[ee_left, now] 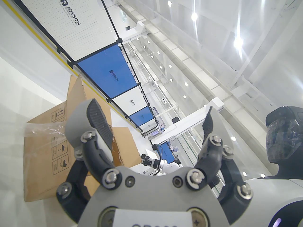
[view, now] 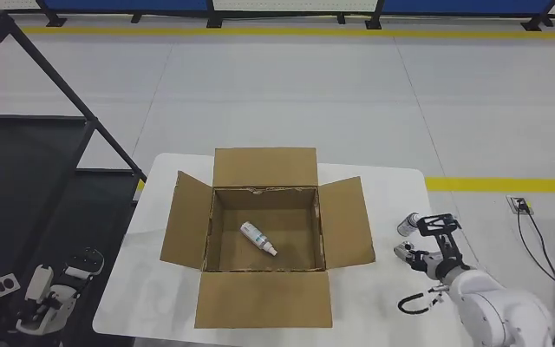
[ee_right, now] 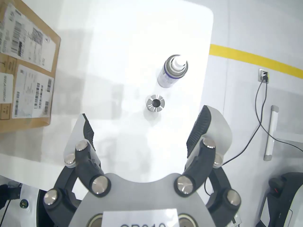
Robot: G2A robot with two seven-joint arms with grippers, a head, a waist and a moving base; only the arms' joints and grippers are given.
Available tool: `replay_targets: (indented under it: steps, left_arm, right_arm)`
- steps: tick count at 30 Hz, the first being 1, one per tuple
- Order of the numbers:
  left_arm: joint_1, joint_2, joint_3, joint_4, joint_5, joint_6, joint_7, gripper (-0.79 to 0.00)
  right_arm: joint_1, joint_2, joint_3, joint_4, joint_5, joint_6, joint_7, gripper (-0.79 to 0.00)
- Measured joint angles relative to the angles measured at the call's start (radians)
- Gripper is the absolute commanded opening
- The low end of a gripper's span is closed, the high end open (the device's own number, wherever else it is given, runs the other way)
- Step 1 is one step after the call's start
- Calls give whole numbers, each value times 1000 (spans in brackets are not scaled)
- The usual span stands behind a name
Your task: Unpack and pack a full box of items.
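- The cardboard box (view: 264,165) stands open at the middle of the bench (view: 395,186), with all four flaps folded out.
- One small white bottle (view: 258,238) lies on its side on the box floor.
- A spray can (ee_right: 172,72) stands upright near the bench's right edge. A slotted metal sleeve (ee_right: 155,103) stands just beside it, not touching.
- The right gripper (ee_right: 145,116) hangs over the bench near the sleeve, jaws spread and empty.
- The left gripper (ee_left: 151,109) is off the bench's left side and tilted upward, jaws spread and empty.
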Motion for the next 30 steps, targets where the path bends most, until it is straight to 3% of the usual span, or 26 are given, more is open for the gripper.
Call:
replay_targets:
  steps: [10, 17, 19, 20, 21, 22, 23, 24, 25, 30]
  left_arm:
    - [0, 0, 0, 0, 0, 0, 0, 0]
    - [0, 0, 0, 0, 0, 0, 0, 0]
    - [0, 0, 0, 0, 0, 0, 0, 0]
    - [0, 0, 0, 0, 0, 0, 0, 0]
    - [0, 0, 0, 0, 0, 0, 0, 0]
    - [0, 0, 0, 0, 0, 0, 0, 0]
    - [0, 0, 0, 0, 0, 0, 0, 0]
    - [0, 0, 0, 0, 0, 0, 0, 0]
    - [0, 0, 0, 0, 0, 0, 0, 0]
    - [0, 0, 0, 0, 0, 0, 0, 0]
  right_arm:
    - [179, 8, -48, 349, 54, -43, 8, 0]
    - [271, 13, -70, 500, 82, -59, 4, 0]
    - [289, 14, -79, 530, 89, -64, 0, -132]
    - [297, 14, -83, 543, 92, -65, 0, -243]
    - [305, 15, -86, 555, 94, -65, 0, -416]
    - [315, 16, -90, 572, 95, -66, 1, -456]
    - [323, 16, -93, 584, 97, -65, 3, -566]
    - [329, 17, -95, 594, 99, -65, 6, -628]
    - [337, 18, -98, 604, 101, -65, 8, -785]
    - [345, 25, -92, 614, 111, -68, 14, -785]
